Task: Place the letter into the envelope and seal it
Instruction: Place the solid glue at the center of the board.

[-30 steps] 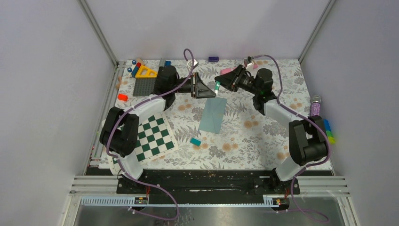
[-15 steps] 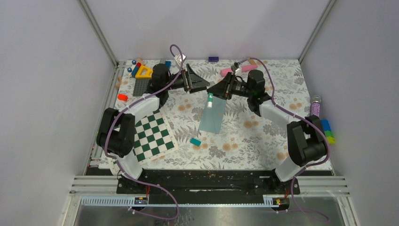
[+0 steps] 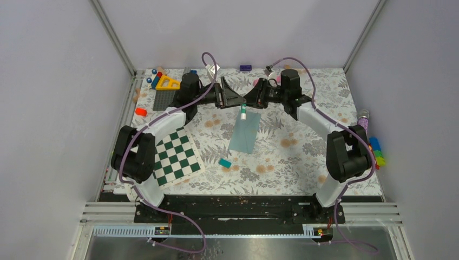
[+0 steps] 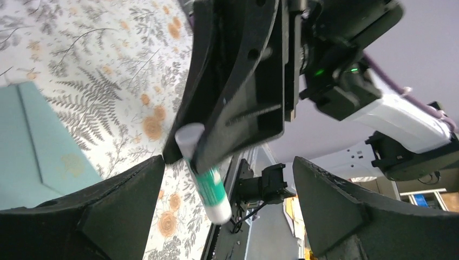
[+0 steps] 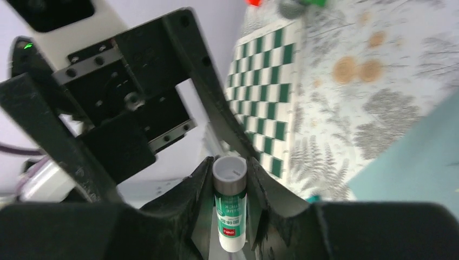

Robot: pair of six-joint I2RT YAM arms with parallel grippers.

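Grippers meet tip to tip at the far middle of the table (image 3: 303, 157), just above the far end of the envelope (image 3: 246, 132). Fingers of the right gripper (image 3: 250, 103) are clamped on a glue stick (image 3: 243, 111), a white tube with a green label, one end sticking out past the fingertips and angled down. That end sits over the envelope's far edge; touching or hovering, hard to tell from above. Jaws of the left gripper (image 3: 234, 98) are spread wide with nothing gripped, and the stick and the right fingers sit right in front of them. The envelope lies flat, teal, near the table's centre, its long side running away from the arm bases. The letter cannot be made out in any view. A checkerboard (image 3: 176, 157) lies to the left by the left arm. A small teal block (image 3: 224, 162) sits near the envelope's near-left corner, not touching it.
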